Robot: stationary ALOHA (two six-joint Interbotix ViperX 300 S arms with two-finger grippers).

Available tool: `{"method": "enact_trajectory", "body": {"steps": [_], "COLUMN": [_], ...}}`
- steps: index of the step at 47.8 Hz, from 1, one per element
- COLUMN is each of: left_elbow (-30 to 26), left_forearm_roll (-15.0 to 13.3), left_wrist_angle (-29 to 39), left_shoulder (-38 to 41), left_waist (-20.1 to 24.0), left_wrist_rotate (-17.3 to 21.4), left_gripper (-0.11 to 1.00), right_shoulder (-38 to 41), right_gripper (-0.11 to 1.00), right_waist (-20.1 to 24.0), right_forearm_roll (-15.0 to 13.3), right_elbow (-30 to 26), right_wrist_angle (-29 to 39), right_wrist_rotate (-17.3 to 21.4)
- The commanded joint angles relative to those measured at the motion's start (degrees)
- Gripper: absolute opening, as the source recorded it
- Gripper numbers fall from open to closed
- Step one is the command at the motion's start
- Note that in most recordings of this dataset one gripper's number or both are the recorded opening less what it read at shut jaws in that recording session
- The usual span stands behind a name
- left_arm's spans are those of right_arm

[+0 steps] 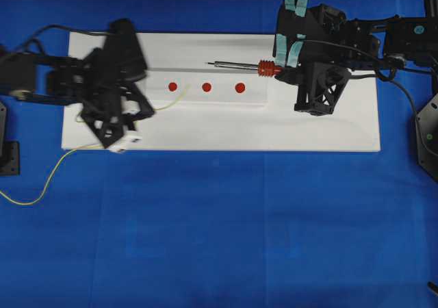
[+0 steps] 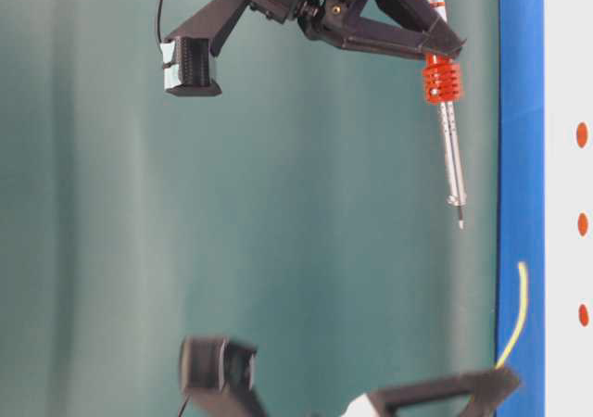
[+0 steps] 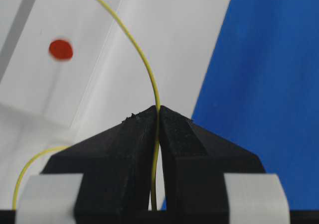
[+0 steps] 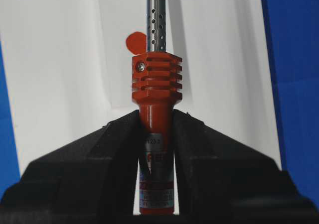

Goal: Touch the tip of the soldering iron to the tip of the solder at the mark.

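Note:
My right gripper (image 1: 282,71) (image 4: 156,117) is shut on the red-orange handle of the soldering iron (image 1: 241,65) (image 4: 155,79). The iron's silver shaft points left and its dark tip hangs above the board (image 2: 460,222). My left gripper (image 1: 147,111) (image 3: 158,109) is shut on the thin yellow solder (image 1: 172,101) (image 3: 145,62). The solder's free end curves up toward the left red mark (image 1: 172,86) (image 3: 61,49). Iron tip and solder tip are apart, with a clear gap between them in the table-level view.
A white board (image 1: 308,126) lies on the blue cloth and carries three red marks in a row, the middle one (image 1: 206,87) and the right one (image 1: 239,87) among them. The solder's loose tail (image 1: 48,178) trails off the board's left side.

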Motion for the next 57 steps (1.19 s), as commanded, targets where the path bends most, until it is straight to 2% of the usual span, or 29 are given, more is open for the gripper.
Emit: {"method": "enact_trajectory", "body": {"steps": [1, 17, 33, 57], "left_elbow": [-4.0, -7.7, -7.5, -7.6], "left_forearm_roll": [0.2, 0.2, 0.2, 0.2], "left_wrist_angle": [0.1, 0.2, 0.3, 1.6], "left_shoulder": [2.7, 10.2, 10.5, 10.6], "left_waist": [-0.4, 0.1, 1.5, 0.2], "left_wrist_rotate": [0.1, -0.1, -0.4, -1.4], "left_gripper": [0.01, 0.01, 0.01, 0.01], "right_shoulder": [-1.1, -1.1, -1.1, 0.9], "right_gripper": [0.06, 0.06, 0.06, 0.06], "right_waist": [-0.2, -0.2, -0.2, 0.1], "right_forearm_roll": [-0.2, -0.2, -0.2, -0.2], "right_elbow": [-0.5, -0.4, 0.3, 0.1], "right_wrist_angle": [-0.3, -0.5, -0.7, -0.5], "right_wrist_rotate": [0.1, 0.1, 0.2, 0.4]}}
